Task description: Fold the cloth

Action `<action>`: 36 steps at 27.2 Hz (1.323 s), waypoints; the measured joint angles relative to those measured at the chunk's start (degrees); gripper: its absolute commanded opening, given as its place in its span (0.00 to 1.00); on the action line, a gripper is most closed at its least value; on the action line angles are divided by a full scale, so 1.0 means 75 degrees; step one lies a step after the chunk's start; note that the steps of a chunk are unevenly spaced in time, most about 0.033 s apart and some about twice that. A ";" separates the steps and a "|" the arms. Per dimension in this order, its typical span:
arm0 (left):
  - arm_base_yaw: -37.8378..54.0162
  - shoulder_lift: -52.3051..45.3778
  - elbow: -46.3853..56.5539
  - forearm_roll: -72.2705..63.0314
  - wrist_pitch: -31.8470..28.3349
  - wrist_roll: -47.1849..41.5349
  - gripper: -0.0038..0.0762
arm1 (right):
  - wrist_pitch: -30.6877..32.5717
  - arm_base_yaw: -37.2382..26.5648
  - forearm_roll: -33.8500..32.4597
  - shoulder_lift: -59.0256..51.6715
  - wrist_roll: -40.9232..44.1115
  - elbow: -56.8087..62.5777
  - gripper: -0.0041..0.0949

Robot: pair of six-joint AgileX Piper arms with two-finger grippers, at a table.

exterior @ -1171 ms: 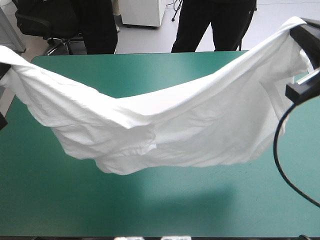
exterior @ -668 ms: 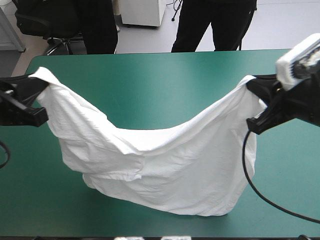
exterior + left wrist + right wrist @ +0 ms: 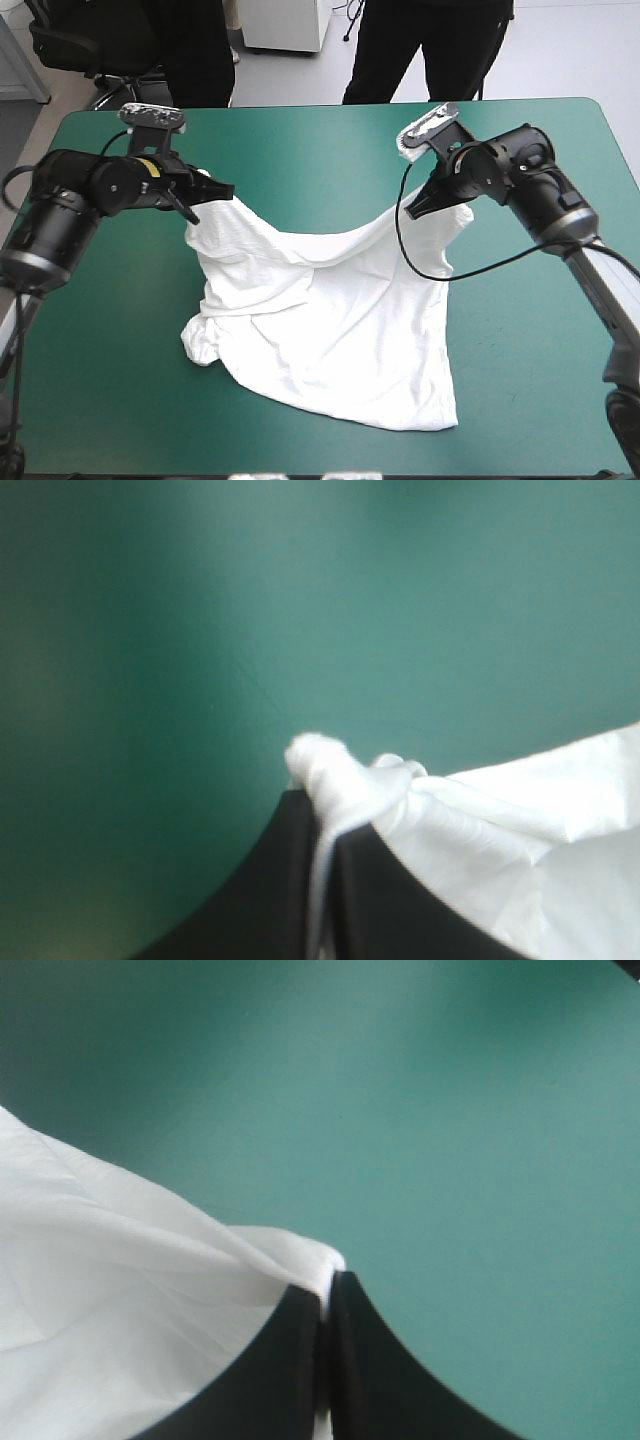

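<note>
- High view shows the T-shirt (image 3: 330,320) mid-table on the teal-green cover (image 3: 90,400). Its lower part is draped flat toward 6 o'clock, and its upper edge is lifted and sags between the two holds.
- It looks light, soft and limp. I judge it will wrinkle, droop and drag rather than slip, so it is best held at the corners or along a seam and pulled evenly apart.
- The left gripper (image 3: 208,192), at the cloth's 10 o'clock, has its black fingers pinched nearly together on a bunched corner. The left wrist view shows a white tuft poking past the tips.
- The right gripper (image 3: 428,200), at 2 o'clock, pinches the opposite corner in the same way.
- A rolled lump (image 3: 198,345) at the cloth's 8 o'clock could be a sleeve; I cannot tell.
- Collar, hem and under layer are hidden in the folds, and the wrist views cut off all but the pinched edge.
</note>
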 measured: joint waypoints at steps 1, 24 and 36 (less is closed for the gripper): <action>0.0000 0.0178 0.0007 0.0048 -0.0251 0.0000 0.03 | -0.0082 0.0000 -0.0066 0.0193 0.0000 0.0008 0.02; 0.0000 0.3065 -0.0220 0.0433 -0.1578 0.0223 0.55 | -0.1207 -0.1048 0.0925 0.2479 -0.0122 -0.0524 0.72; 0.0000 0.2180 -0.1837 0.0794 0.0965 0.0553 0.75 | 0.0439 -0.1715 0.1200 0.1687 -0.0263 -0.1957 0.72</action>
